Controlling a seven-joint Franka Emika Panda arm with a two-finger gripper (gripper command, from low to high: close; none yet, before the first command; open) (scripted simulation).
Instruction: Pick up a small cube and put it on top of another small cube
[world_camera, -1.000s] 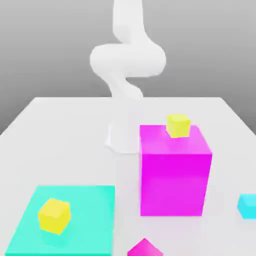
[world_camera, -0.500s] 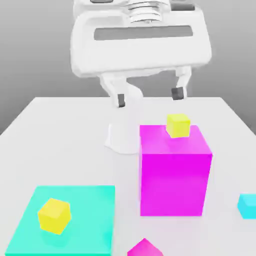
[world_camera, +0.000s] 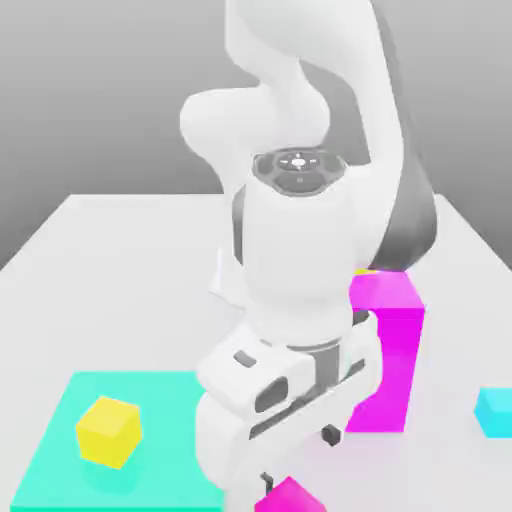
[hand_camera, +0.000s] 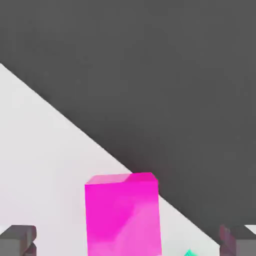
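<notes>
Compared with the exterior frames from half a second and one second earlier, the white arm had swung forward and down. Its pincer (world_camera: 290, 470) now sat low in the lower centre of the exterior view, directly above the small plain magenta cube (world_camera: 289, 496) at the bottom edge. Half a second before, the pincer was high in the upper half of the frame, facing the camera.

In the hand view, the two dark fingertips (hand_camera: 19, 239) stood at the lower corners of the frame, wide apart, so the pincer was released and grasping nothing. The small magenta cube lay between them in the lower centre (hand_camera: 123, 214), resting on the white surface (hand_camera: 40, 150). No contact was visible.

The small plain yellow cube (world_camera: 108, 431) sat unmoved on the flat cyan square mat (world_camera: 170, 400) at lower left. The large magenta block (world_camera: 392, 340) at centre right was now mostly hidden behind the arm, as was nearly all of the second yellow cube on its top. The small cyan cube (world_camera: 494, 411) remained at the right edge.

Judgement: approach to the pick appeared nearly complete. A further descent and closure on the cube seemed to be the next requirement. Stacking not yet begun.
</notes>
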